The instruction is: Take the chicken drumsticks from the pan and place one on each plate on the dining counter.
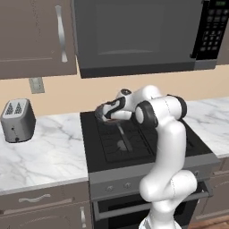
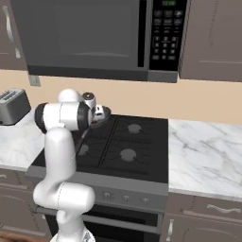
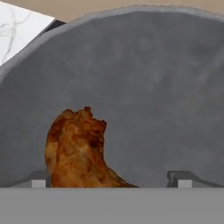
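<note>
gripper [image 3: 108,179] jaws wide open right over 1 drumstick [image 3: 76,148] in the pan [image 3: 144,87], but it sits off toward 1 finger, so closing might just shove it away

The pan [image 3: 144,87] is dark grey with a paler rim; the chicken drumstick [image 3: 78,151] is glossy orange-brown (darker in its creases). White marble bench [image 1: 49,152], grey-veined; black stove [image 2: 125,146]; silver toaster [image 1: 18,120].

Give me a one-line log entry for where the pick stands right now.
phase: reaching into pan | gripper: open, low over pan | target: chicken drumstick between the fingertips, not gripped | location: stove
</note>
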You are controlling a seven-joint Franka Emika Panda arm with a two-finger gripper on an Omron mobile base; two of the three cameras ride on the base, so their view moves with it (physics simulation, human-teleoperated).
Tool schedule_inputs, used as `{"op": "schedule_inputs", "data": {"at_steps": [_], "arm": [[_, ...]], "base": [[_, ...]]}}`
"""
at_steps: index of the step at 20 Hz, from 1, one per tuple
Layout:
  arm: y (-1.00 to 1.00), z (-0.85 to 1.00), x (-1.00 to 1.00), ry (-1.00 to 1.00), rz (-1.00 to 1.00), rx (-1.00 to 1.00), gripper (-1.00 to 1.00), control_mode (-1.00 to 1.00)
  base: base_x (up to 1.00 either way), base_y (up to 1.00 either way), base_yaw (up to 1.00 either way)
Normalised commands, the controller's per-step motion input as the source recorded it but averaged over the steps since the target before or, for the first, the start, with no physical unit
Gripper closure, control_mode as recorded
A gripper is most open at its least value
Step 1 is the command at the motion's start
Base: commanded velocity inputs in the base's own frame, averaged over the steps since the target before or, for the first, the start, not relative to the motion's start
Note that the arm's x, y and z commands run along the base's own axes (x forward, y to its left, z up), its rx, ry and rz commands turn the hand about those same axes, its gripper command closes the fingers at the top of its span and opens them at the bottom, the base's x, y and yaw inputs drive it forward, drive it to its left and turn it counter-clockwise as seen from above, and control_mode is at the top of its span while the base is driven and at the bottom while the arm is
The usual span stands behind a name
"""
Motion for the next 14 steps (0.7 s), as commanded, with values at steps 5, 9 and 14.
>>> {"op": "schedule_inputs", "data": {"at_steps": [5, 9, 14], "arm": [[0.21, -0.36, 0.20, 0.10, 0.10, -0.08, -1.00, -1.00], [0.16, -0.23, 0.06, 0.02, 0.18, -0.13, -1.00, -1.00], [0.10, -0.22, 0.00, 0.00, 0.21, -0.15, -1.00, -1.00]], "base": [[0.00, 0.00, 0.00], [0.00, 0.00, 0.00], [0.00, 0.00, 0.00]]}}
